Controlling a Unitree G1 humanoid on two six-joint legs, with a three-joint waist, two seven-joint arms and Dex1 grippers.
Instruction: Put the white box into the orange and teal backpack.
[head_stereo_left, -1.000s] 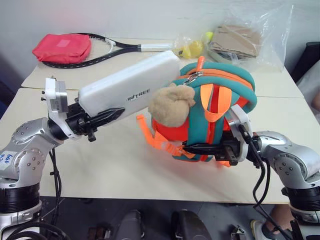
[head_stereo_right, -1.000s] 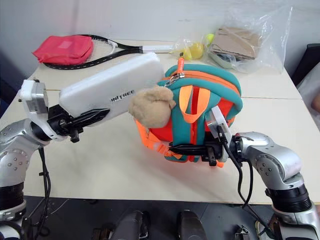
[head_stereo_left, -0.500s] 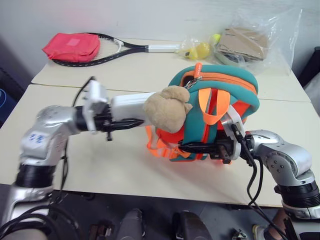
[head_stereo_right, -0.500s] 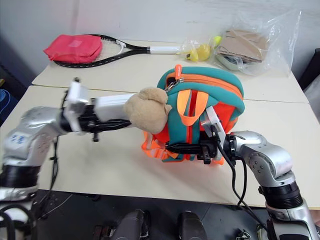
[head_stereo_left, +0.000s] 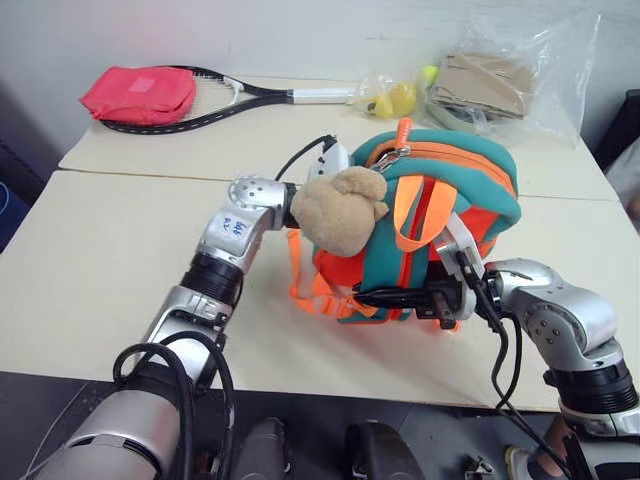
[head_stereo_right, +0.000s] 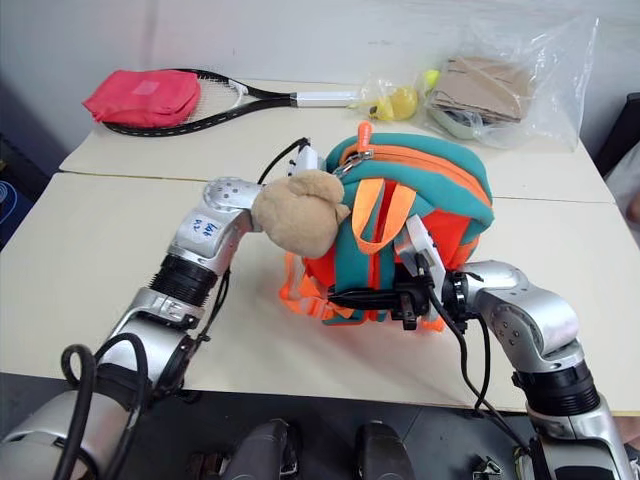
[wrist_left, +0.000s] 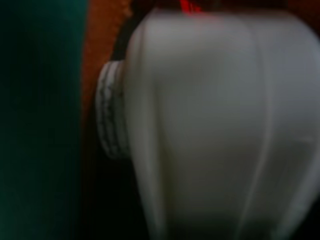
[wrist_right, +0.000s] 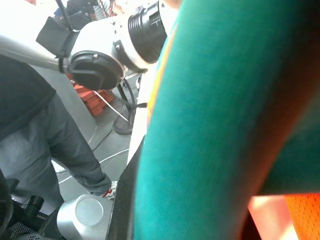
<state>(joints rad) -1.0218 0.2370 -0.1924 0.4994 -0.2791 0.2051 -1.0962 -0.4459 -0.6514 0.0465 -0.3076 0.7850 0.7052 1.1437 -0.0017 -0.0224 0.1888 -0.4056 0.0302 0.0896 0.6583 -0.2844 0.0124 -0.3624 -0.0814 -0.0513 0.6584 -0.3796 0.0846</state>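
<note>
The white box (wrist_left: 210, 125) is now inside the orange and teal backpack (head_stereo_left: 470, 175): the left wrist view shows its rounded white end close up, with dark interior and orange and teal fabric beside it. A second ago most of the box stuck out to the left of the bag, angled up; half a second ago only a short length showed behind the tan plush toy (head_stereo_left: 340, 208).

The left arm has followed it in, its forearm reaching up to the opening behind the toy. Left pincer: buried in the bag, so I cannot tell whether it is clamped on the box or apart.

Right pincer (head_stereo_left: 400, 296): together on a strap low on the bag's front, holding the backpack upright on the counter (head_stereo_left: 120, 260), position unchanged.

Judgement: insertion looks essentially complete; what remains is releasing the box and drawing the left arm out without dragging it back.
</note>
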